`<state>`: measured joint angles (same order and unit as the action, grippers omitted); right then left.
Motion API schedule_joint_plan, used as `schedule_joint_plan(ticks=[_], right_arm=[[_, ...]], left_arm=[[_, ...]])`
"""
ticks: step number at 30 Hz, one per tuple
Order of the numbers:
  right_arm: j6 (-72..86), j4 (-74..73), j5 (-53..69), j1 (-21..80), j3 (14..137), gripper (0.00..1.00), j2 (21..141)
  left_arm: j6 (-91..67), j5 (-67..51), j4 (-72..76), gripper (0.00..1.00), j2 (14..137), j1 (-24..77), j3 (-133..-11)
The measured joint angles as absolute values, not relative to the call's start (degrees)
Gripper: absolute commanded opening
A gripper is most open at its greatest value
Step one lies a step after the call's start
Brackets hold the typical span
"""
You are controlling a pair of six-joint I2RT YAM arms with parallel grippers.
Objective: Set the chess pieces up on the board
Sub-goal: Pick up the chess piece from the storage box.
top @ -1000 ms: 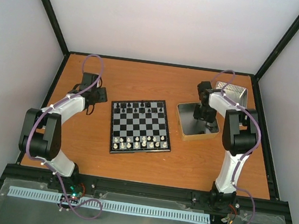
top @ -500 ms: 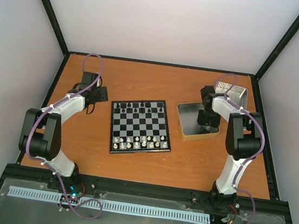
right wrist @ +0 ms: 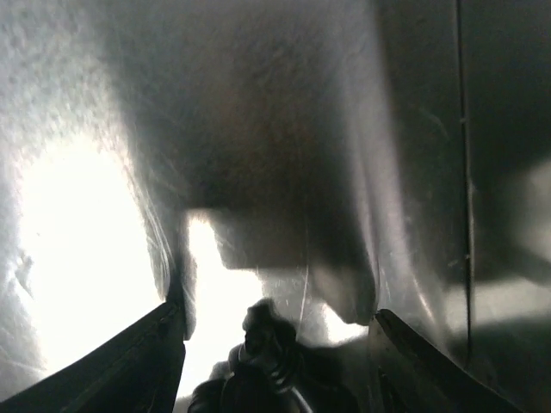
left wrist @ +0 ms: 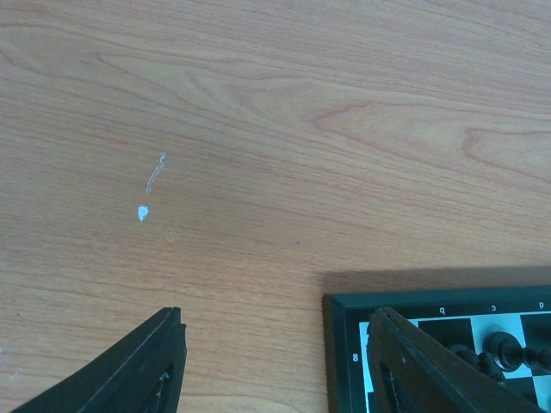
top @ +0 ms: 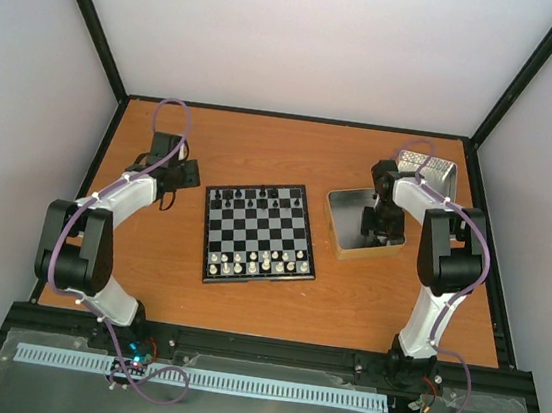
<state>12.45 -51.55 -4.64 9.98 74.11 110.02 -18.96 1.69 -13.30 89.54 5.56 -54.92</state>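
The board lies mid-table, with black chess pieces on its far rows and cream pieces along its near rows. My left gripper is open and empty, low over bare wood just left of the board's far-left corner; a few black pieces show by its right finger. My right gripper is open inside the metal tin tray. In the right wrist view a dark chess piece lies on the tray floor between the open fingers, which stand apart from it.
A second metal tin stands at the back right behind the tray. The cream pieces line the board's near edge. A small white scratch marks the wood ahead of the left gripper. Black frame rails edge the table.
My right gripper has shifted slightly toward the table's near edge, still low in the tin tray. The left arm and the board's pieces have not moved.
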Motion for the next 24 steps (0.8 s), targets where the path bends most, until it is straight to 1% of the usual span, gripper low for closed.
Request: schedule_joint_plan(ticks=[4, 11, 12, 15, 16, 24], right_arm=[[11.5, -53.9, -4.3, 10.0, 74.1, 0.49, 110.0], [9.9, -54.9, -4.4, 10.0, 74.1, 0.26, 110.4], [9.9, -54.7, -4.3, 10.0, 74.1, 0.21, 110.5], [9.5, -54.0, -4.4, 10.0, 74.3, 0.12, 110.8], [9.3, -53.9, -4.6, 10.0, 74.5, 0.11, 111.0], [10.2, -50.3, -5.0, 10.0, 76.1, 0.11, 111.3]], left_arm=[[-19.0, 1.7, -13.3, 0.59, 89.6, 5.6, -54.9], [-19.0, 0.8, -13.3, 0.59, 90.4, 5.6, -54.9], [-19.0, 0.8, -13.3, 0.59, 90.4, 5.6, -54.9], [-19.0, 0.7, -13.3, 0.59, 90.4, 5.6, -54.9], [-19.0, 0.7, -13.3, 0.59, 90.4, 5.6, -54.9], [-18.9, -1.5, -13.0, 0.6, 90.4, 5.6, -55.3]])
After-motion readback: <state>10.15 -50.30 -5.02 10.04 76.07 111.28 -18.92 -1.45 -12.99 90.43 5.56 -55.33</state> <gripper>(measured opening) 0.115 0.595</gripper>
